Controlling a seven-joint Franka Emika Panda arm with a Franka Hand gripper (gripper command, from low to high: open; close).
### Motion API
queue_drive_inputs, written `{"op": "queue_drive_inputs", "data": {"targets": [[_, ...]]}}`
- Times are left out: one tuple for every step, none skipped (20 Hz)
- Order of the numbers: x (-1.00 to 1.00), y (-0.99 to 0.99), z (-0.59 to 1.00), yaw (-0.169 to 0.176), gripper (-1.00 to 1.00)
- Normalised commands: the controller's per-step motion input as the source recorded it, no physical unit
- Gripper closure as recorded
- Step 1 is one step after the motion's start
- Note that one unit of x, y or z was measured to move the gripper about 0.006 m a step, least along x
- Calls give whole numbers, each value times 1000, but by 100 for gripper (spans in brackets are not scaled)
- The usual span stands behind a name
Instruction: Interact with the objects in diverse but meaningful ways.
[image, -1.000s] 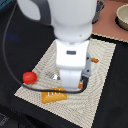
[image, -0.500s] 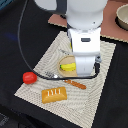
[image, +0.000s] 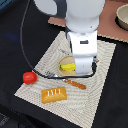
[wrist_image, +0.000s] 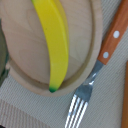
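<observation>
Closest to the camera in the exterior view, the bread loaf is sitting on the near part of the placemat, golden-brown, blocky with rounded corners and scored lines across the top. There's bare woven mat all around it, so plenty of room there. Just behind the loaf a fork with an orange-brown wooden handle is lying slanted.

The tomato is resting right at the placemat's edge on the exterior view's left, round, glossy red. The fork is lying between it and the wooden plate.

The plate is pale wood, oval, with a raised rim, and the banana is lying inside it, smooth yellow plastic, curved, with a dark green tip showing in the wrist view. The fork's metal tines and riveted wooden handle are running just beside the plate's rim, very tight there.

The gripper is hanging over the plate's far side, big white body blocking the fingertips, so I can't tell if the fingers are apart or together.

Further back, a pale beige bowl is sitting well off the placemat.
</observation>
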Motion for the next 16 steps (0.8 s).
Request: {"op": "queue_drive_inputs", "data": {"targets": [[-223,211,-346,64,-100],[-274,83,-323,59,-100],[-283,57,-309,56,-100],[-251,83,-314,55,-100],[-140,60,-291,63,-100],[-131,0,-311,63,-100],[-134,0,-283,62,-100],[-146,3,-280,63,-100],[-157,9,-269,61,-100],[-160,29,-251,61,-100],[-174,51,-226,59,-100],[-137,94,-191,60,-100],[-143,83,-194,61,-100],[-151,66,-206,61,-100],[-140,86,-214,63,-100],[-166,111,-226,62,-100]]}}
